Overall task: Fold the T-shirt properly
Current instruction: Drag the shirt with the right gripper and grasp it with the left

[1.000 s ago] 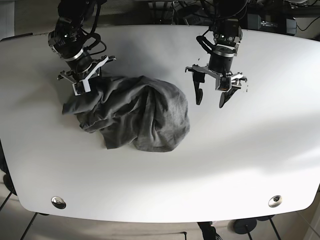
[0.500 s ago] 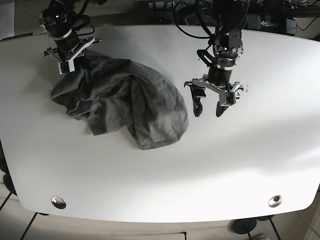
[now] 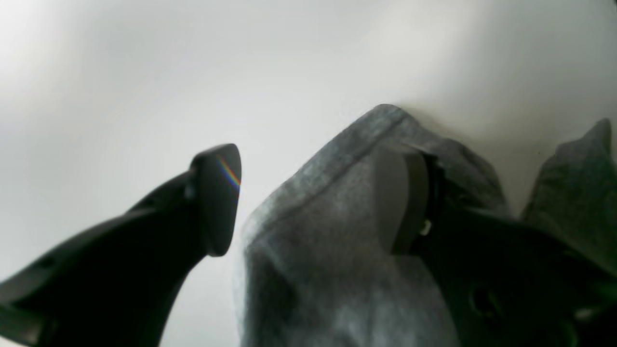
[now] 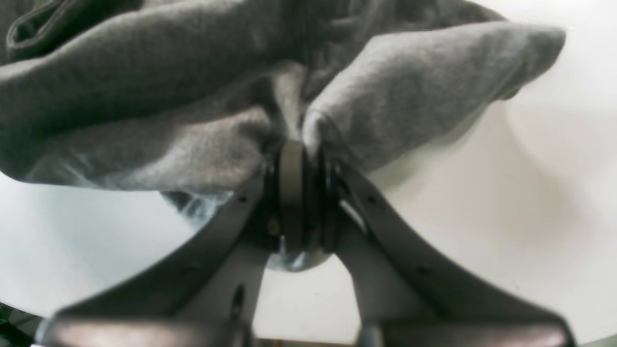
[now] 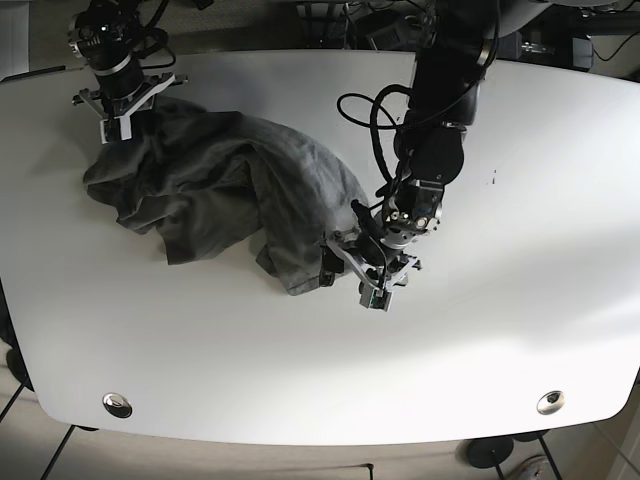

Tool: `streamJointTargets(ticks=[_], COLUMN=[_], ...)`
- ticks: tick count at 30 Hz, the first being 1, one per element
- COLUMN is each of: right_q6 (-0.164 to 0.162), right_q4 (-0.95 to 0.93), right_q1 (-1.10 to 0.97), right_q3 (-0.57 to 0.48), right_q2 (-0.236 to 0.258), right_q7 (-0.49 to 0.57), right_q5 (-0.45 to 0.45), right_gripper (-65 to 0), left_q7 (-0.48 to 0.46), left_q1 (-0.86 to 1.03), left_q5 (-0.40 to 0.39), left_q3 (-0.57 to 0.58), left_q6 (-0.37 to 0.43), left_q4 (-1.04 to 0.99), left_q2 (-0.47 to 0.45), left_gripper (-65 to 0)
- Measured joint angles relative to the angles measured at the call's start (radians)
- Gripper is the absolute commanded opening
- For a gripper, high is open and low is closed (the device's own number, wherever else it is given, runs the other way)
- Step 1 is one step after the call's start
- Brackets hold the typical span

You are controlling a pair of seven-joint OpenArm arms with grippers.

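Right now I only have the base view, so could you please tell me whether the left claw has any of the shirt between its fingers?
Observer: No. In the left wrist view the left claw is open, and a hemmed edge of the shirt lies beneath its fingers, not between them.
Operator: Thank you. Is either finger touching cloth?
Observer: It seems not. A thin strip of bare table shows between one finger and the cloth.
Operator: And does the right claw really hold something?
Observer: Its wrist view shows the right claw shut on a bunched fold of the shirt.
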Motion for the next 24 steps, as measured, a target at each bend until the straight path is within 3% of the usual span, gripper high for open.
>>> streamJointTargets(ticks=[3, 7, 12, 15, 24], right_q6=[0.000, 0.000, 0.002, 0.003, 0.002], right_q4=[0.000, 0.003, 0.016, 0.018, 0.017], right_q1=[0.012, 0.091, 0.245, 0.278, 0.148], right_q3=[0.001, 0.003, 0.003, 0.002, 0.026], right_q2=[-0.001, -0.001, 0.066, 0.100, 0.035], right_q7=[0.000, -0.005, -0.007, -0.079, -0.100], right_q5=[0.000, -0.005, -0.013, -0.004, -0.003], right_gripper=[-62.6, -62.6, -62.6, -62.6, -61.7], left_q7=[0.000, -0.006, -0.013, 0.004, 0.004], left_q1=[-0.085, -0.085, -0.003, 0.068, 0.177], left_q5=[-0.001, -0.002, -0.008, -0.005, -0.004], left_q3=[0.048, 0.045, -0.025, -0.064, -0.133], left_q6=[-0.002, -0.002, -0.002, -0.004, 0.000], left_q4=[-0.101, -0.068, 0.087, 0.166, 0.277], left_q2=[0.001, -0.004, -0.041, -0.077, -0.135], left_gripper=[-25.4, -25.6, -25.6, -25.6, -25.6])
